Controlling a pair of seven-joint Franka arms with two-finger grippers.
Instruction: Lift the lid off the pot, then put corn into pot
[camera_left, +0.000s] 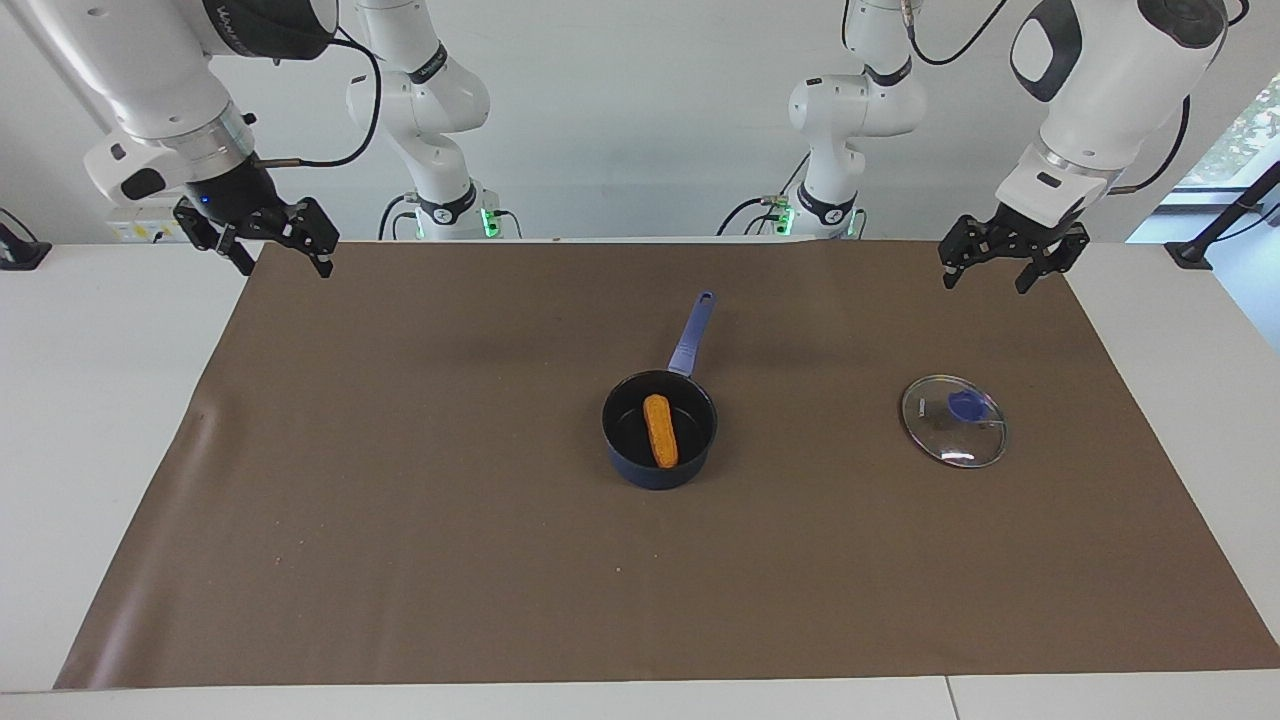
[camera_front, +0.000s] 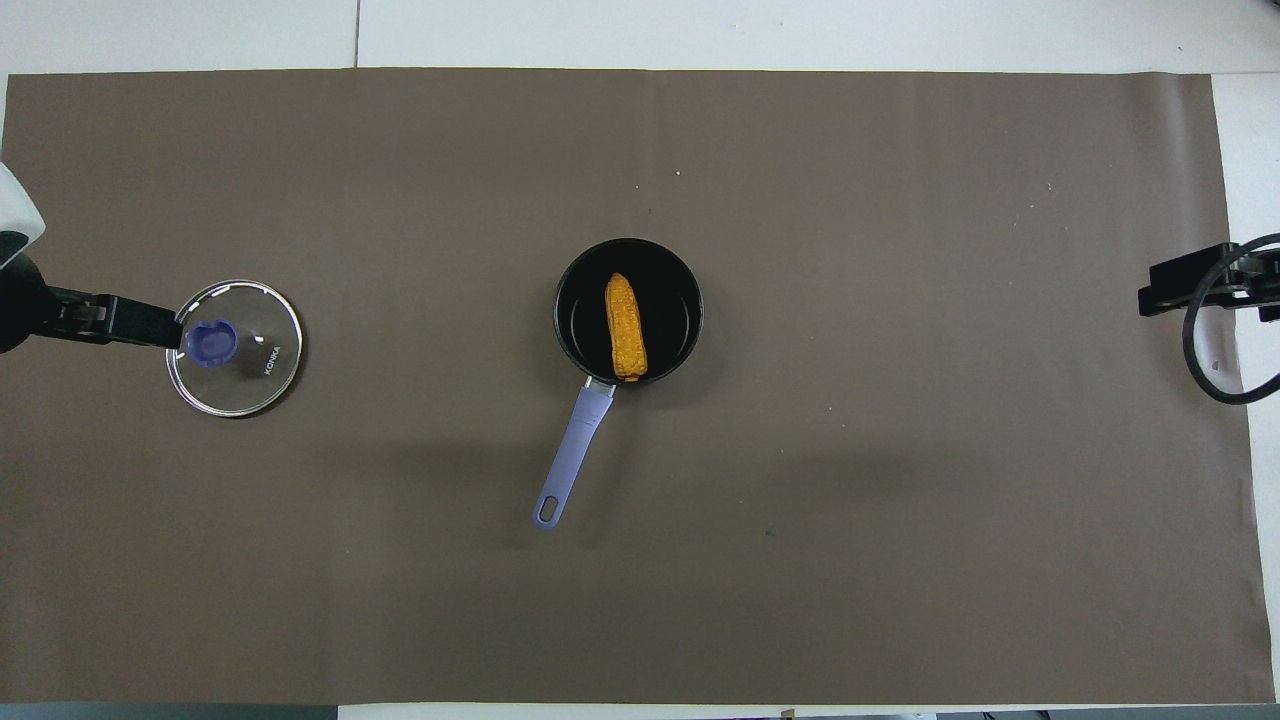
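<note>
At the upper corners of the facing view both arms wait, the left gripper (camera_left: 1010, 268) and right gripper (camera_left: 272, 250) raised with fingers apart. Mid-frame, the corn (camera_left: 660, 430) lies inside the pot (camera_left: 622, 455) (handle toward the robots). The lid (camera_left: 953, 421) rests flat at right of centre.

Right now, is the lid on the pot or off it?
Off. The lid lies flat on the brown mat toward the left arm's end, apart from the pot, which holds the corn.
</note>
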